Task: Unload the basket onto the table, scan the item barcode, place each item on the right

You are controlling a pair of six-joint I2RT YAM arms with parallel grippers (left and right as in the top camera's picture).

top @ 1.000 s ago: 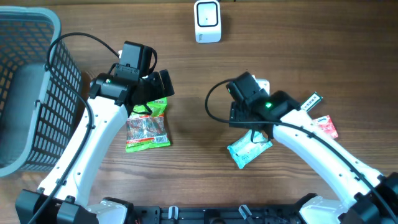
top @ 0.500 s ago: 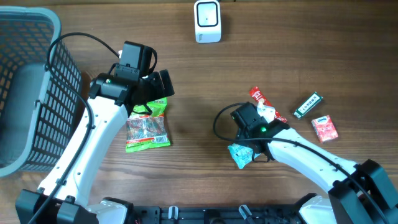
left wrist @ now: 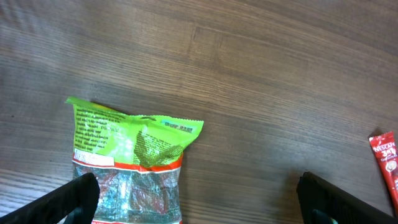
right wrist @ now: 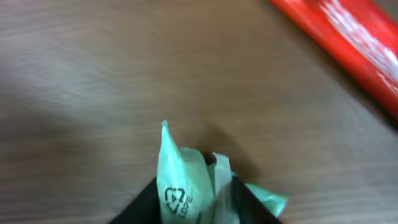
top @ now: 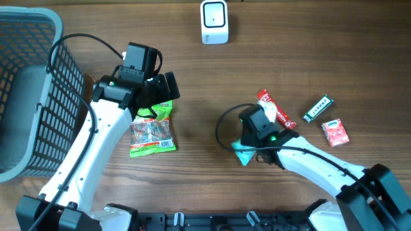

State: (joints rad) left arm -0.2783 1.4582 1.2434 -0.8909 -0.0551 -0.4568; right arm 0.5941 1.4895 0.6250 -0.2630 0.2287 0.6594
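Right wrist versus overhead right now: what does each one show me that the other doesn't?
Only the right wrist: the recycling mark printed on the teal packet, which is bunched upright between the right gripper fingers. Only overhead: the scanner, the basket, the green snack bag and the left arm. Both: the teal packet, the red stick and the wood table.

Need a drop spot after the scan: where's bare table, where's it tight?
Bare: the strip between the green snack bag and the teal packet; also the top edge right of the scanner. Crowded: red stick, gum pack and red sachet cluster at right.
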